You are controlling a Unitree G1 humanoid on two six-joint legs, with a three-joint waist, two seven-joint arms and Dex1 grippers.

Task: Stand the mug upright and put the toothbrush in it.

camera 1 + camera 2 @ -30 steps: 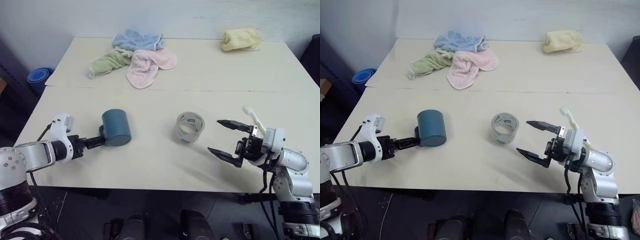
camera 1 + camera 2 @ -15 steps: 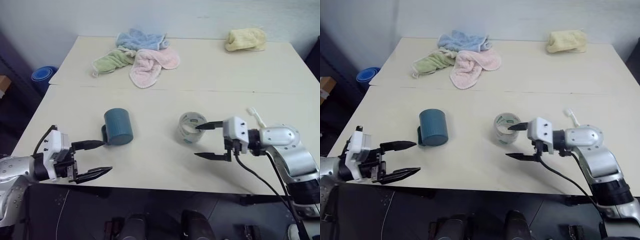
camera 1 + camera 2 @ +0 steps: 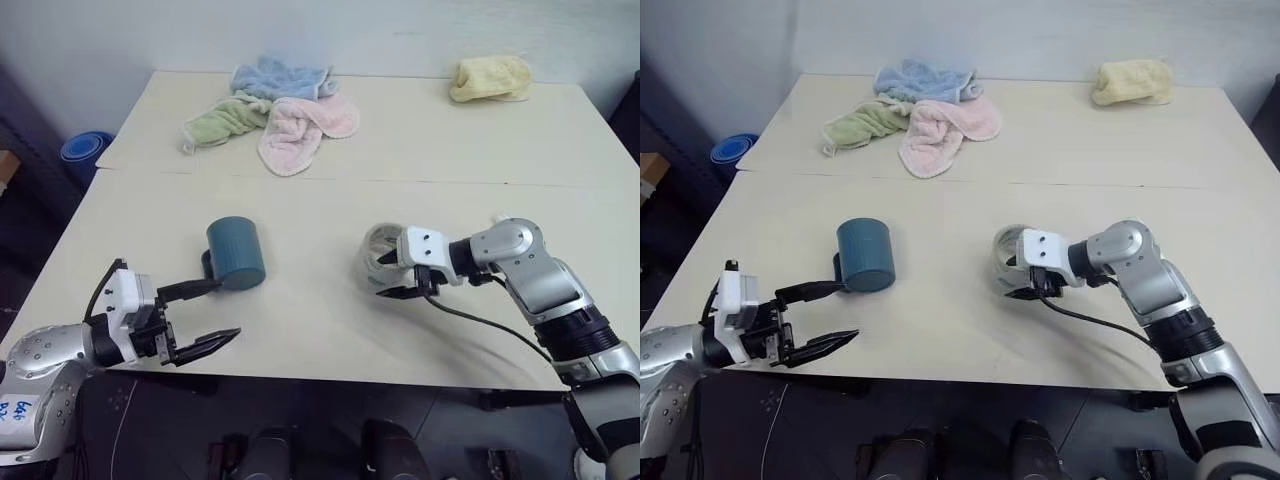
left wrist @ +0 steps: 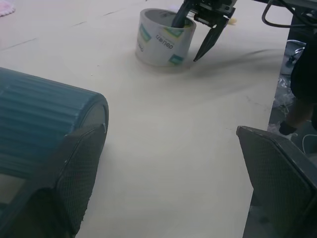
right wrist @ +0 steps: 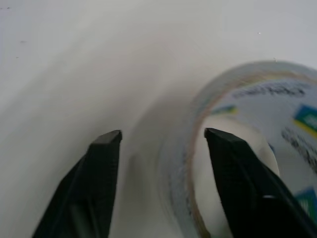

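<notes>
The mug point(image 3: 235, 254) is dark teal-blue, with fine ribbing along its side in the left wrist view. The tape roll point(image 4: 165, 37) is translucent grey, printed with small blue, green and yellow labels. The table point(image 3: 420, 150) is pale cream. At its far edge lie a light blue cloth point(image 3: 277, 77), a pale green cloth point(image 3: 219, 122), a pink cloth point(image 3: 300, 128) and a yellow cloth point(image 3: 487, 78). Both grippers have black fingers point(image 4: 74, 173) with a fine cross-hatched texture.

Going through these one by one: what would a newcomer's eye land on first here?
The right gripper straddling the wall of the tape roll mid-table, one finger inside its ring. Next, the mug lying on its side, the left gripper open near it. Towels are heaped at the far edge.
</notes>
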